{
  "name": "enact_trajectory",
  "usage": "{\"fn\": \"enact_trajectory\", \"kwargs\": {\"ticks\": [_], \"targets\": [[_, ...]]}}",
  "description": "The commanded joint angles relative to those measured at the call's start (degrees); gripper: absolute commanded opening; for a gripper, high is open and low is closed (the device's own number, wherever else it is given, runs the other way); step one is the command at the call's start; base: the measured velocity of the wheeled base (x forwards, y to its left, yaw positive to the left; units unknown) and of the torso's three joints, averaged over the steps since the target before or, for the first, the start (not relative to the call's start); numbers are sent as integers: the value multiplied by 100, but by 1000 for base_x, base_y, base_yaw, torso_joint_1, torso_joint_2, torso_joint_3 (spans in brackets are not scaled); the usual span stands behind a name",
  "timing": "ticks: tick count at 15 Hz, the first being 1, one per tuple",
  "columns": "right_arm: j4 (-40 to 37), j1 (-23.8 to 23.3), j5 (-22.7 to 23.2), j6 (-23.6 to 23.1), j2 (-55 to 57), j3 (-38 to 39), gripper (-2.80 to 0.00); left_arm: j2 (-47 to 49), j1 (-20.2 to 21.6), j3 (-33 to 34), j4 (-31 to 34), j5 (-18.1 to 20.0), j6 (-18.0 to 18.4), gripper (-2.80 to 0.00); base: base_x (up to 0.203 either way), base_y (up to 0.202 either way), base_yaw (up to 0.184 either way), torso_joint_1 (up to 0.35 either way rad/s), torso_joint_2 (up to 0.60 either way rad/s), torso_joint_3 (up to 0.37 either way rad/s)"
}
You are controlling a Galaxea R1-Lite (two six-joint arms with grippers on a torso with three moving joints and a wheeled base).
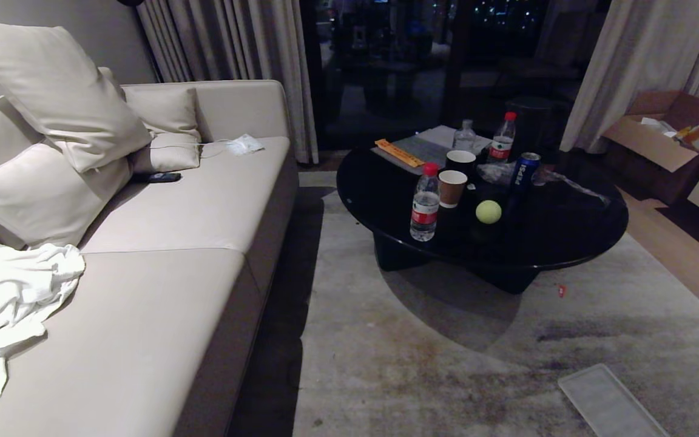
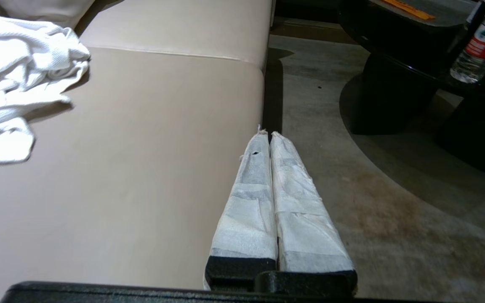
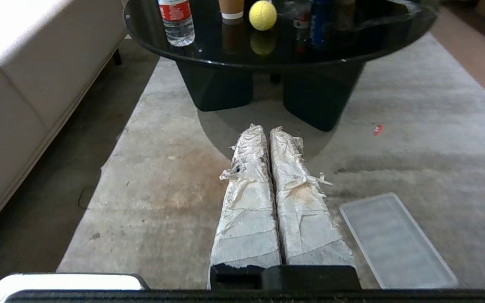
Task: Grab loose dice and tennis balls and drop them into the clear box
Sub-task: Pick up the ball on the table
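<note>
Head view, sofa (image 1: 173, 255), carpet (image 1: 446, 364), black table (image 1: 568, 230)

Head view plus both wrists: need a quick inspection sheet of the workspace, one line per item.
Surface: round black table on a stained rug.
Job's things: one tennis ball on the table; clear box on the rug, nothing in it; no dice seen.
Clutter: water bottle, second bottle, two cups, blue can on the table.
Grippers: left claw shut, empty, by the sofa edge; right claw shut, empty, above the rug.
Cables: thin white cord on the sofa.
Surroundings: beige sofa with pillows and white cloth; curtains; cardboard box.
</note>
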State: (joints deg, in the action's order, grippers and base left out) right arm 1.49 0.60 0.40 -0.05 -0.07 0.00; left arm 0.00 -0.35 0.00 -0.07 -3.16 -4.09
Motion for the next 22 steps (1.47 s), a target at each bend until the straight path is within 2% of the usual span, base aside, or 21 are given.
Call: {"fn": "enact_trajectory", "kwargs": {"ticks": [1, 22], "targets": [[1, 2, 4, -4, 7, 62, -280, 9, 0, 9, -2, -9, -13, -280, 180, 0, 3, 7, 7, 6], [1, 2, 4, -4, 7, 62, -280, 9, 0, 9, -2, -1, 5, -280, 184, 0, 0, 3, 2, 1]]}}
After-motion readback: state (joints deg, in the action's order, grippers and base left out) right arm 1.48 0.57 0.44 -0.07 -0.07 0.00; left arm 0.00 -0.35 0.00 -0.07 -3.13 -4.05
